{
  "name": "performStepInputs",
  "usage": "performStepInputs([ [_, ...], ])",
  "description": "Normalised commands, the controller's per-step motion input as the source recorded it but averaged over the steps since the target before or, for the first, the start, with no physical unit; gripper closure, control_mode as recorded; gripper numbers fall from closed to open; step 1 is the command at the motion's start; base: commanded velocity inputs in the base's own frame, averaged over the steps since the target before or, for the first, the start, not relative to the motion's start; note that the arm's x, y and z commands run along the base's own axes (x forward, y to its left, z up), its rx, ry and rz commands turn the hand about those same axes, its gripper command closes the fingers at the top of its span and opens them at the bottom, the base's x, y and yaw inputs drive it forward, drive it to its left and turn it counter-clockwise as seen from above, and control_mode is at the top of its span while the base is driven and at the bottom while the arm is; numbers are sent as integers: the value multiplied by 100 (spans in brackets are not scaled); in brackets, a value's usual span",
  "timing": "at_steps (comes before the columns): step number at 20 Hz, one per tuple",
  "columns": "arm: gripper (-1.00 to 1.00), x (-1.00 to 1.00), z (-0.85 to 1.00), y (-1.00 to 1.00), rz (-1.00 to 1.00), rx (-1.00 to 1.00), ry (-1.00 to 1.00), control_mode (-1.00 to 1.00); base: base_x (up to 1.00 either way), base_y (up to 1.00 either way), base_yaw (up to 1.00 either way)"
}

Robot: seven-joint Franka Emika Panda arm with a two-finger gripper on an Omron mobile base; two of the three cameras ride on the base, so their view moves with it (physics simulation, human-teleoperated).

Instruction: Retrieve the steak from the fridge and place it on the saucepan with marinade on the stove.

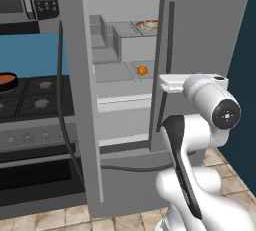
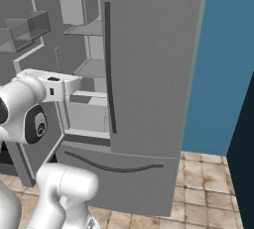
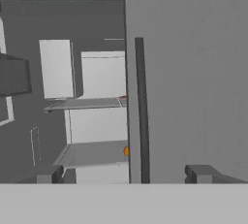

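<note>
Steak: the flat oval red-brown slab with a pale rim [image 1: 149,24] lay on an upper grey shelf inside the fridge, partly hidden by the edge of the shut right door.
Fridge: the tall grey refrigerator [image 1: 200,35] stood with its left door swung open and its right door, with the long dark handle, shut.
Tool: the two-finger tool [image 3: 128,173] stood wide open and empty; in the hand view its dark tips straddled the right door's handle, apart from it.
Step in hand: judged as the approach to the fridge interior, with the steak not yet reached.
Next move: it would call for steering the tool left of the shut door's edge, raising it to the upper shelf and closing on the slab from the open side.
Fridge contents: a small orange ball [image 1: 142,70] sat on the shelf below the steak; the other visible shelves and bins looked bare.
Saucepan: the small round black pan [image 1: 7,82] sat on the black gas stove [image 1: 37,100], holding smooth orange-brown marinade [image 1: 6,79].
</note>
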Motion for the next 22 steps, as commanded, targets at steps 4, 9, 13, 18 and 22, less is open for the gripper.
performStepInputs([
  [4,-100,0,0,-54,1,0,0,-100,0,0,0],
  [9,-100,1,0,-65,3,0,0,-100,0,0,0],
  [13,-100,0,0,-27,5,0,0,-100,0,0,0],
  [18,-100,0,0,0,0,0,0,-100,0,0,0],
  [22,-100,0,-17,3,2,-1,0,-100,0,0,0],
])
